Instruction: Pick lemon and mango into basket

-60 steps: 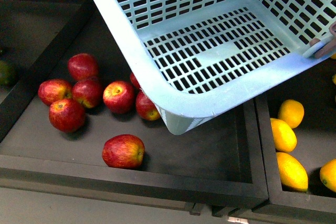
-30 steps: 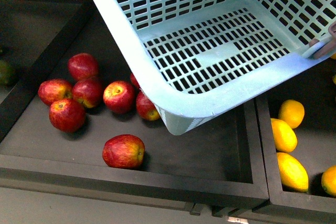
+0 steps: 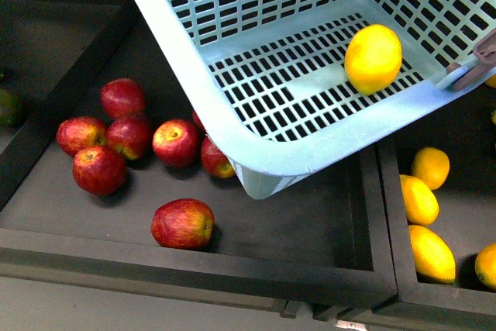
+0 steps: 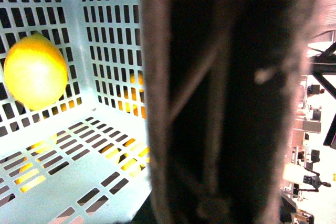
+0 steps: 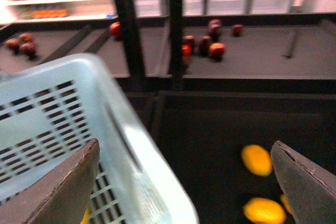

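Lemon: bright yellow, smooth-skinned, oval, whole. Inside basket, over slotted floor toward its right end, close to lattice wall; contact with floor unclear. Near right pincer, on basket side of it.

Basket: pale teal plastic, rectangular, slotted lattice walls and floor, rounded rim. Tilted, open side up. One corner rim sits between spread fingers of right pincer; contact unclear. Holds one lemon.

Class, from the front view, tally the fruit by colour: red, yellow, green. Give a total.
Red apples: 8, one mostly hidden behind the basket
Yellow: 5, the lemon in the basket plus 4 yellow fruits in the right tray; edge slivers uncounted
Green: 1, a green fruit at the left edge
Total: 14
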You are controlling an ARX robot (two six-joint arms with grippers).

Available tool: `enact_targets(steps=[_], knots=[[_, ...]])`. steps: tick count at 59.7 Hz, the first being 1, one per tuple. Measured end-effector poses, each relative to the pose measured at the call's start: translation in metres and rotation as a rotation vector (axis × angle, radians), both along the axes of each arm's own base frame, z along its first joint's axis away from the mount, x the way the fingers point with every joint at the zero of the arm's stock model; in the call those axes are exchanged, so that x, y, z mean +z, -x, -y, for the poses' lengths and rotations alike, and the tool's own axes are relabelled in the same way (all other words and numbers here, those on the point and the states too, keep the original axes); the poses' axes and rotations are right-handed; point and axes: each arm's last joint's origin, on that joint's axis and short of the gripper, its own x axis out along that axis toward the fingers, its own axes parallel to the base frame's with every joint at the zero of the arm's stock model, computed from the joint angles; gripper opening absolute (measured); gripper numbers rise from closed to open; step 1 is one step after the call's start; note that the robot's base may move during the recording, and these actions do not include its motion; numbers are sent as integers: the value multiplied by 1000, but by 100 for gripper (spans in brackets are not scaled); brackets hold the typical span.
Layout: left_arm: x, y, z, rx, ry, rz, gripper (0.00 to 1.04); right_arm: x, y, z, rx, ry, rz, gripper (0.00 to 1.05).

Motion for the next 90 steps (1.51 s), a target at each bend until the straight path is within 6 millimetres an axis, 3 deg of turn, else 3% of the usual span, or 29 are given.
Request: enact_targets(steps=[4,7,18,34,47,86,90], knots=[[-1,0,0,0,0,-2,4,5,9,7,-54,-11,29,96],[-1,0,0,-2,0,-2,4,6,15,5,-6,10,66,86],[-2,1,2,-12,3,-9,4,-35,54,-15,25,26,39,43],[-2,0,2,-8,-2,-3,4,-57,84,-25,25,31,36,1],[-2,0,1,-8,-2,-3,4,-70,105,-39,31,31,38,2],[-2,0,2,-10,-1,-4,4,-88,139,-39,23,32,56,2],[-2,0,2,-10,0,-4,4,-87,140,-39,23,32,65,10]])
